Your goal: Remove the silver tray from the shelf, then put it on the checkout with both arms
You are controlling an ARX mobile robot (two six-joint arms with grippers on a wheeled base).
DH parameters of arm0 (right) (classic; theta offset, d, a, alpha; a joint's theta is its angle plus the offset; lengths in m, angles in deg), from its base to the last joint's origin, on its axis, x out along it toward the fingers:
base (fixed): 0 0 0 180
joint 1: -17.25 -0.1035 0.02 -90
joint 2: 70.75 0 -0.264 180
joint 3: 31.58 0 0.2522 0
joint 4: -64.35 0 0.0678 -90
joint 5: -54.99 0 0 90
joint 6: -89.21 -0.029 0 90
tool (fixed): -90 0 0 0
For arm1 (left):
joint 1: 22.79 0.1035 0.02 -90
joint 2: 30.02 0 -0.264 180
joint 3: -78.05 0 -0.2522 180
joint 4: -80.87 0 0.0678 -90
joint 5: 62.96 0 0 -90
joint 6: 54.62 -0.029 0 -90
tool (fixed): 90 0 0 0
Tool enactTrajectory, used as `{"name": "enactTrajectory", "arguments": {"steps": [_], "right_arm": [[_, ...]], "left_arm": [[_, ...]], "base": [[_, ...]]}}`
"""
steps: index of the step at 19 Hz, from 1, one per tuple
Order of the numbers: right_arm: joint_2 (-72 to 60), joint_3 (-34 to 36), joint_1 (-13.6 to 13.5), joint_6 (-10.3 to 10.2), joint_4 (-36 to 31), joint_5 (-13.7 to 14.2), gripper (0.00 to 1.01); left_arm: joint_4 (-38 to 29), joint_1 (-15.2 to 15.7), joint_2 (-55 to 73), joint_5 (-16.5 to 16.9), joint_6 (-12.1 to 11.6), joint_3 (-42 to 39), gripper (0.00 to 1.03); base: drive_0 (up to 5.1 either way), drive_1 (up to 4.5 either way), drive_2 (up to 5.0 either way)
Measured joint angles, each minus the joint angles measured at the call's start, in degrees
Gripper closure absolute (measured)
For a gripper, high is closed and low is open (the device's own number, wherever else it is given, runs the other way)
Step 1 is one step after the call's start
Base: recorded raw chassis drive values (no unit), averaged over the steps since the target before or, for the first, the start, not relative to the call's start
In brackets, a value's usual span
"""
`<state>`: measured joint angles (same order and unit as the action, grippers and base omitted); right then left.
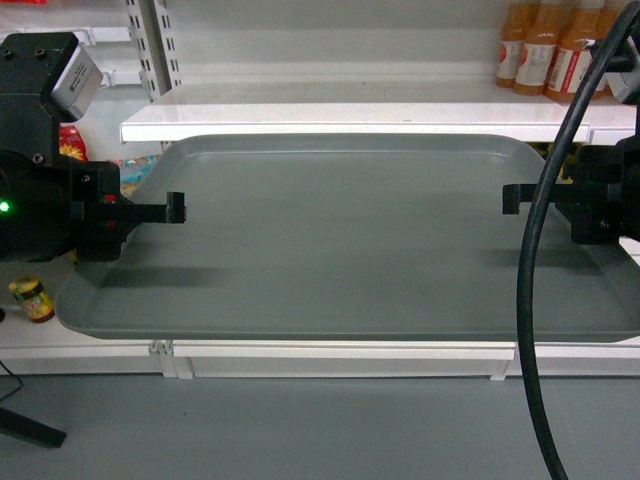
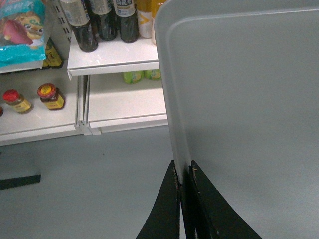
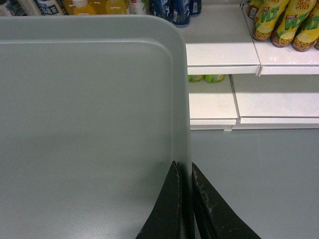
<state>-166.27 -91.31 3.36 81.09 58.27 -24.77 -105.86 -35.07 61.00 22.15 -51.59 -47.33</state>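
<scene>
Filling most of the head view, the big flat grey-silver metal tray [image 1: 350, 240] with rounded corners hung level in front of the white metal shelf [image 1: 380, 115], held up off the grey floor [image 1: 300, 430]. Its far edge sat just below the shelf's thick front lip. Nothing lay on the tray.

The left black pincer [image 1: 176, 208] gripped the tray's left rim. In the left wrist view, its two thin black jaws were pressed nearly together with the raised rim [image 2: 174, 124] squeezed between them. The right black pincer [image 1: 512, 198] gripped the right rim the same way, jaws nearly closed on the edge [image 3: 185, 124]. A thick black cable [image 1: 535, 300] hung down in front of the right arm. A small green light [image 1: 5, 207] glowed on the left arm.

Orange drink bottles [image 1: 545, 45] stood on the shelf at the top right. A little yellow-labelled jar [image 1: 33, 298] sat on a low shelf at the left, just beside the tray's corner.
</scene>
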Motion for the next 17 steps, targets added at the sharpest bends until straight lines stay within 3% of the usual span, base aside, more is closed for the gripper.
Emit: {"name": "enactTrajectory", "arguments": {"steps": [17], "right_arm": [[0.00, 0.00, 0.07, 0.02, 0.07, 0.02, 0.98]], "left_arm": [[-0.04, -0.02, -0.02, -0.04, -0.02, -0.04, 1.00]], "base": [[0.1, -4.12, 4.2]]}}
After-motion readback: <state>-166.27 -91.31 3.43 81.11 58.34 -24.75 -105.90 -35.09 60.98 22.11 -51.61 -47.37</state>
